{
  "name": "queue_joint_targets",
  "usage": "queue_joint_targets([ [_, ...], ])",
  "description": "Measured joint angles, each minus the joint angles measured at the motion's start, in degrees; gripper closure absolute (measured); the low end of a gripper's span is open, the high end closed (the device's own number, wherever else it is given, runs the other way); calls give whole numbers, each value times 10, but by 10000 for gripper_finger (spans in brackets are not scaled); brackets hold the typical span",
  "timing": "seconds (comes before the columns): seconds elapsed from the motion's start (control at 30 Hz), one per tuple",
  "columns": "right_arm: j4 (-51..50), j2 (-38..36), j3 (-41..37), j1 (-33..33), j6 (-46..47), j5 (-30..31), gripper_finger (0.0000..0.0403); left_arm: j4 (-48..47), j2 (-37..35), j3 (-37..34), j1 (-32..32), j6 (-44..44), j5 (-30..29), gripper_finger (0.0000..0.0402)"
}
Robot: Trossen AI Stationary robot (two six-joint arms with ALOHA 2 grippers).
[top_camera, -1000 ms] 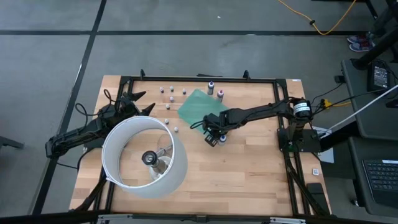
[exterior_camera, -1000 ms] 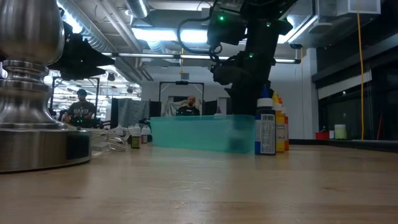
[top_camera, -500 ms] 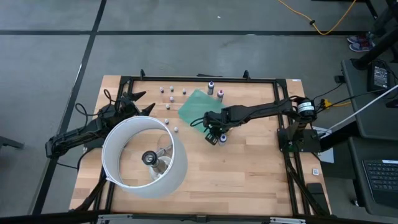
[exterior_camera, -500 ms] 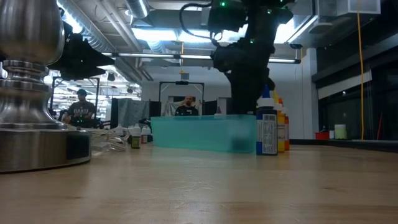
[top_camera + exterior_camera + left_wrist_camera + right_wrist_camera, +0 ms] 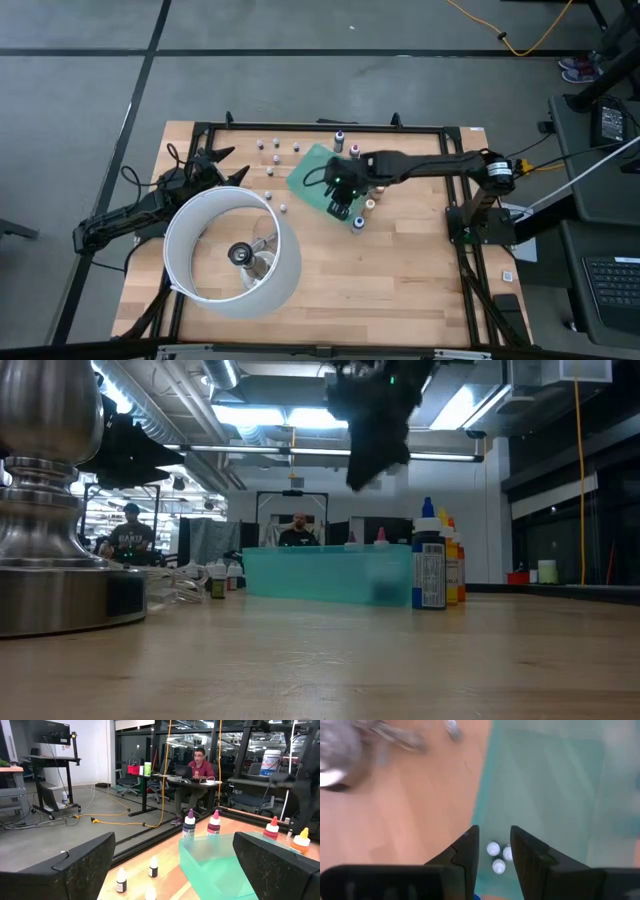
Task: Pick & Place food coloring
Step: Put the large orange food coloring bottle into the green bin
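The food coloring bottles stand scattered on the table. Several small pale ones (image 5: 275, 158) are near the far edge, two dark ones (image 5: 339, 138) beyond the green tray (image 5: 312, 168), and a blue-capped one (image 5: 428, 565) with an orange one (image 5: 369, 204) beside the tray's near right corner. My right gripper (image 5: 338, 190) hovers above the tray's near edge, fingers open a little, holding nothing; its wrist view shows three white caps (image 5: 498, 857) below the gap. My left gripper (image 5: 172, 870) waits open at the table's left, by the lamp.
A big white ring lamp (image 5: 232, 250) with a metal base (image 5: 50, 510) fills the near left of the table. A black frame (image 5: 320, 126) runs around the table's edges. Bare wood lies near and right of the tray. People sit in the room beyond.
My right gripper has risen and swung toward the far left, from beside the blue-capped and orange bottles to above the green tray's near edge. The bottles stand where they stood.
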Motion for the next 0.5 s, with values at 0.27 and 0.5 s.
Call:
queue_joint_targets([
  [0.27, -4, -87, -15, -37, -16, -38, 239, 0, 0, 0, 0, 0, 0, 2],
  [0.5, -3, -179, -89, -63, -31, -12, 168, 0, 0, 0, 0, 0, 0, 2],
])
